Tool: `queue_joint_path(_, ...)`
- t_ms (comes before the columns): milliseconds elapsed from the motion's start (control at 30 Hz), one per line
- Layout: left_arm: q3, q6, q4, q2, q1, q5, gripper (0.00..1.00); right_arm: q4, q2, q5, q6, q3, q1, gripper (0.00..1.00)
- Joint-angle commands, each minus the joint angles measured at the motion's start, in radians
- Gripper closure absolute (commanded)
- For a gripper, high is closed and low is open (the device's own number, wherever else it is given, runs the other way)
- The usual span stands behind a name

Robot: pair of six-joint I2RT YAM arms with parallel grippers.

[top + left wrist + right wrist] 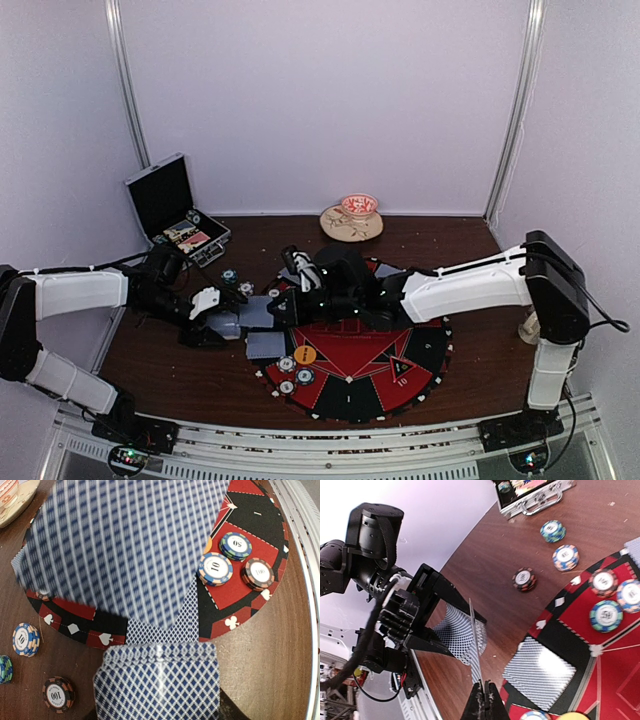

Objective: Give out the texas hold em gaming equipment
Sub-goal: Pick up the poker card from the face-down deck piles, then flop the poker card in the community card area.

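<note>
My left gripper [220, 323] is shut on a deck of grey-blue-backed playing cards [157, 680] just left of the mat; in the right wrist view its fingers [445, 592] clamp that deck [456, 632]. My right gripper [487, 696] is shut on a single card [476, 640], seen edge-on and standing over the deck. That card [125, 545] fills the left wrist view, blurred. Another card [540, 672] lies flat on the mat's left edge. Six poker chip stacks [215, 569] sit on the mat, and three more [565, 557] stand on the table.
The round red-and-black mat [380, 375] lies at the table's front centre, with an orange disc [305, 354] on it. An open black case [170, 210] stands at the back left. A plate with a cup [352, 220] sits at the back centre.
</note>
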Motion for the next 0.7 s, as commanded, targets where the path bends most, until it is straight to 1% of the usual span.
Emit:
queue_joint_path(0, 0.003, 0.005, 0.022, 0.002, 0.003, 0.024, 0.48, -0.090, -0.106, 0.141, -0.088, -0.048, -0.011, 1.00)
queue_joint_path(167, 0.005, 0.004, 0.022, 0.004, 0.003, 0.024, 0.48, -0.235, -0.183, 0.305, -0.183, -0.068, -0.012, 1.00)
queue_joint_path(333, 0.005, 0.005, 0.022, 0.009, 0.003, 0.021, 0.48, -0.383, -0.216, 0.530, -0.296, -0.053, 0.005, 1.00)
queue_joint_path(500, 0.005, 0.005, 0.022, 0.012, 0.003, 0.018, 0.48, -0.544, -0.178, 0.741, -0.379, 0.018, 0.044, 1.00)
queue_joint_path(667, 0.008, 0.002, 0.021, 0.019, 0.003, 0.014, 0.48, -0.664, -0.099, 0.912, -0.455, 0.107, 0.103, 1.00)
